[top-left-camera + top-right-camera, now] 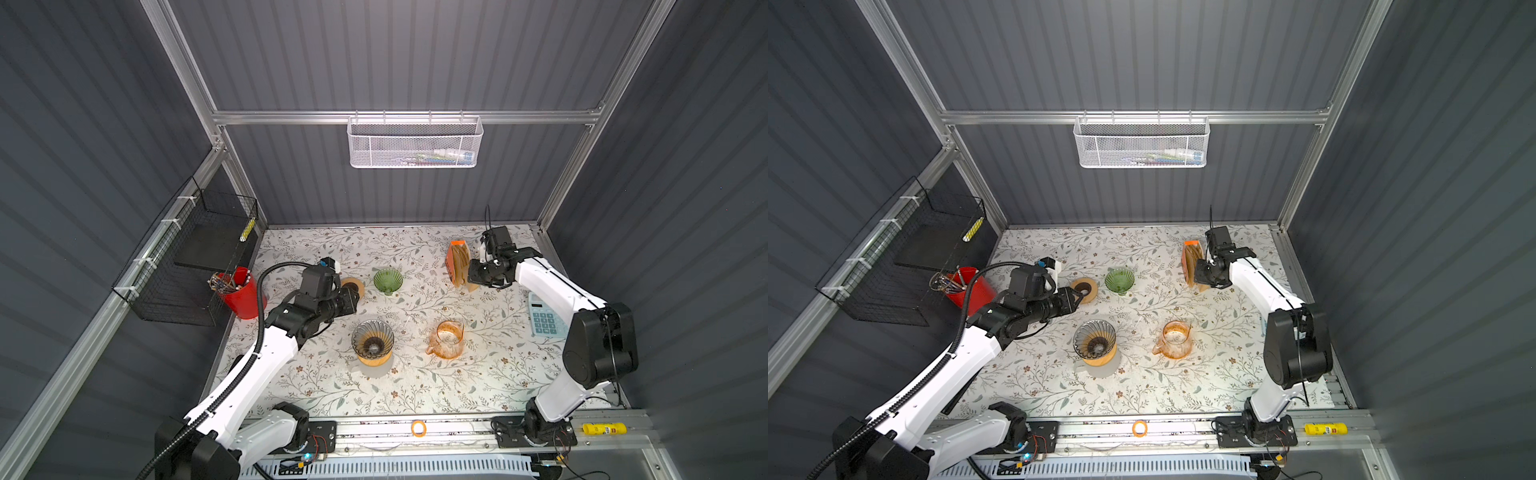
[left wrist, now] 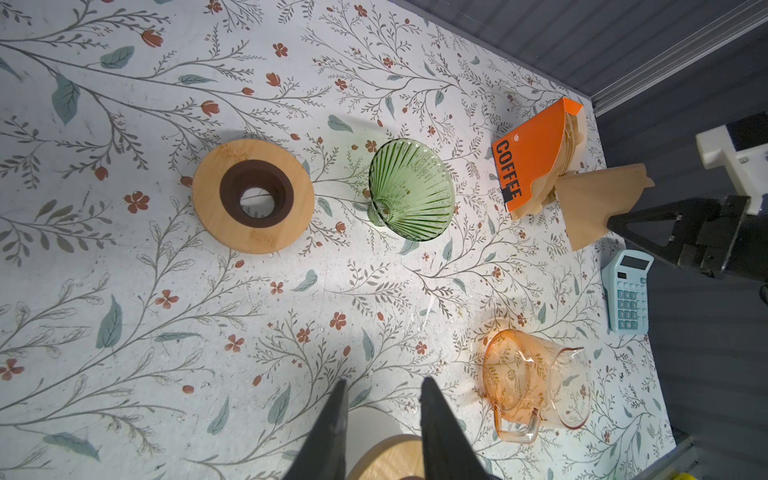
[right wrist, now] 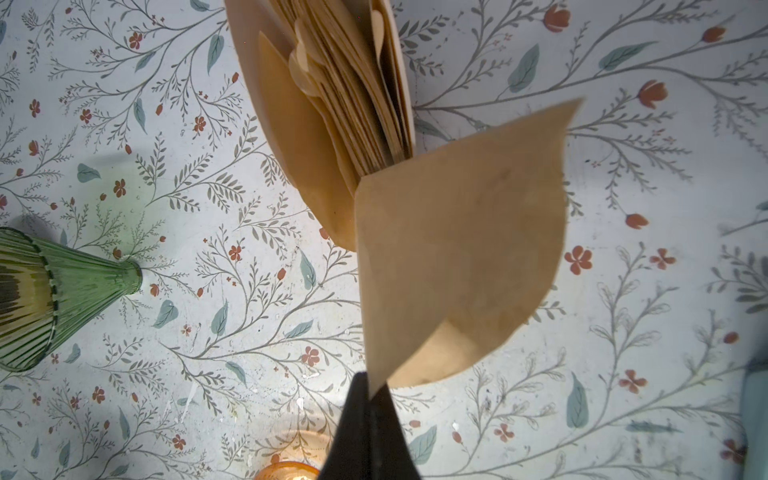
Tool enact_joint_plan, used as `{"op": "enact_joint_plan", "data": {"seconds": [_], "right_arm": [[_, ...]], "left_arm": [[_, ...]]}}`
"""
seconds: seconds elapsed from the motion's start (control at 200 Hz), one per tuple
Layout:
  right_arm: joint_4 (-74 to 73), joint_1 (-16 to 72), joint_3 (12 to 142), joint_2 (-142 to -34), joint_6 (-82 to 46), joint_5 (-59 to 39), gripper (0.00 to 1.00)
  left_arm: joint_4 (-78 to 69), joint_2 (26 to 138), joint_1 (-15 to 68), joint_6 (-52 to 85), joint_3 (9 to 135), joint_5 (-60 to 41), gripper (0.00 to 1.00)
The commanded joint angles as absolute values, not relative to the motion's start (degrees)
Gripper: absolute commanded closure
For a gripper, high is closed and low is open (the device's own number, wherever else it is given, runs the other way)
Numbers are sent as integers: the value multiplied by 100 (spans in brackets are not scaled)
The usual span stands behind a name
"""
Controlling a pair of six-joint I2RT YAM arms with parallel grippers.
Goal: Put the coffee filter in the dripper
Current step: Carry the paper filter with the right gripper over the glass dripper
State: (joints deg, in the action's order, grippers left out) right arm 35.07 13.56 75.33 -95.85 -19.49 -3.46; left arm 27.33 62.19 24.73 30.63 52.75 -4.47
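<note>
In both top views the right gripper (image 1: 473,283) (image 1: 1201,279) is at the far right of the floral table (image 1: 415,386) (image 1: 1142,386), just beside the upright orange filter box (image 1: 455,255) (image 1: 1192,252), with a tan coffee filter (image 1: 472,287) (image 1: 1203,287) showing under its tip. The left gripper (image 1: 356,291) (image 1: 1077,293) hovers by a wooden ring (image 1: 358,283) (image 1: 1089,286). A green dripper (image 1: 387,280) (image 1: 1119,280) lies beside that ring, and a grey dripper (image 1: 372,338) (image 1: 1094,338) stands on a wooden base nearer the front, with an orange carafe (image 1: 448,338) (image 1: 1174,338) to its right; both drippers are well apart from the filter. In the left wrist view the left gripper (image 2: 385,380) has its jaws spread with nothing between them; beyond lie the wooden ring (image 2: 253,232), the green dripper (image 2: 411,189) upright on its narrow end, the box (image 2: 532,153) marked COFFEE, the carafe (image 2: 536,382) and a blue calculator (image 2: 629,293), and the coffee filter (image 2: 598,203) hangs from the right gripper (image 2: 611,224) beside the box. In the right wrist view the right gripper (image 3: 370,384) has its jaws pressed together, pinching the pointed corner of the coffee filter (image 3: 457,249), which is above the table, its far edge against the stack of filters in the box (image 3: 332,104); the green dripper (image 3: 62,291) is off to one side
</note>
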Motion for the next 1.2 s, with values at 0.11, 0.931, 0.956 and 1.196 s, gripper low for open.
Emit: {"op": "enact_joint_plan", "data": {"seconds": [0.11, 0.931, 0.956, 1.196], "right_arm": [[3799, 1395, 7443, -9222, -1938, -223, 100], [5520, 3245, 8362, -7864, -1546, -481, 100], [5575, 3339, 8432, -7843, -1547, -506, 100], [6114, 4440, 9135, -7910, -1477, -820, 100]], "left_arm": [[2760, 6069, 2487, 3050, 5214, -448, 69], [4456, 5967, 2487, 3263, 6012, 749, 69], [4535, 5956, 2487, 3274, 6036, 791, 69], [5150, 5876, 2487, 3371, 6190, 935, 69]]}}
